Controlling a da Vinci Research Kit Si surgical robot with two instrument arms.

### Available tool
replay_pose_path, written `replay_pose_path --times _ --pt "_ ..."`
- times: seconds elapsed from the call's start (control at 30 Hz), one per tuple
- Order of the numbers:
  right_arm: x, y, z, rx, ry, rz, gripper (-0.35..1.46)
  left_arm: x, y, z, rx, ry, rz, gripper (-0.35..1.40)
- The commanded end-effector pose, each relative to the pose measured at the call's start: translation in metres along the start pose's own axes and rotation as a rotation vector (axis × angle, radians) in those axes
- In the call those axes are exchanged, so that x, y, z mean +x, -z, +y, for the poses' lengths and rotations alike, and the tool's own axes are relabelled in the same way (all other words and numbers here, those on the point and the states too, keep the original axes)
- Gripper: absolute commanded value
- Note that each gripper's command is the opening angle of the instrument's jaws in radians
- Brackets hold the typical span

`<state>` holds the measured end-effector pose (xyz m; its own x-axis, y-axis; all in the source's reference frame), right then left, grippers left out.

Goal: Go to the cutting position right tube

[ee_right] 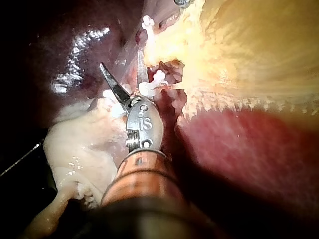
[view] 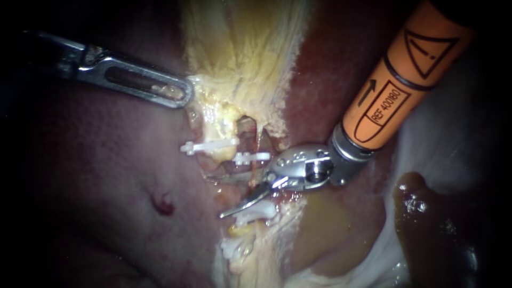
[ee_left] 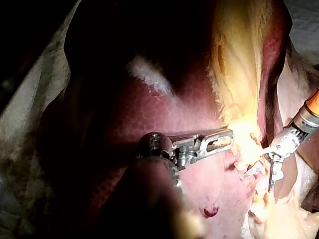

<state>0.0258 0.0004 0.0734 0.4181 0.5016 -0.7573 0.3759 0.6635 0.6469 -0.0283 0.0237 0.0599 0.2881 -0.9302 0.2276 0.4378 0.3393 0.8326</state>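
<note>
The right tube (view: 255, 169) is a thin reddish strand running down from a white clip (view: 252, 157) towards a lower white clip (view: 257, 210). My right instrument (view: 215, 196), on an orange shaft, has its two blades open, one on each side of that strand between the two clips; the right wrist view shows the same blades (ee_right: 119, 59) spread beside a clip (ee_right: 152, 85). Another white clip (view: 209, 146) sits on the tube to the left. My left instrument (view: 184, 95) has its windowed jaws shut on the yellow edge of the gallbladder (view: 245, 48).
Dark red liver (view: 106, 186) fills the left side and carries a small red spot (view: 162, 204). Pale fatty tissue with another white clip (view: 232, 246) lies below the blades. A brown glistening lump (view: 426, 213) lies at the lower right.
</note>
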Motion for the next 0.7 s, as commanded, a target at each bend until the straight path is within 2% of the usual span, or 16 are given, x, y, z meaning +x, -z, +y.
replay_pose_path --times 0.03,0.17,0.43,0.7 --pt "0.0000 0.0000 -0.0002 0.001 0.000 -0.002 1.31 0.0000 0.0000 0.0000 0.000 0.000 0.000 -0.35" --pt "0.0003 0.0001 -0.0010 0.007 0.001 -0.002 1.32 0.0000 0.0000 0.0000 0.000 0.000 0.000 -0.35" --pt "0.0018 0.0009 -0.0035 0.056 0.005 0.022 1.31 0.0000 0.0001 0.0001 0.000 0.000 0.000 -0.35" --pt "0.0022 0.0009 -0.0037 0.064 0.006 0.033 1.31 0.0000 0.0001 0.0001 0.000 0.000 0.000 -0.35"
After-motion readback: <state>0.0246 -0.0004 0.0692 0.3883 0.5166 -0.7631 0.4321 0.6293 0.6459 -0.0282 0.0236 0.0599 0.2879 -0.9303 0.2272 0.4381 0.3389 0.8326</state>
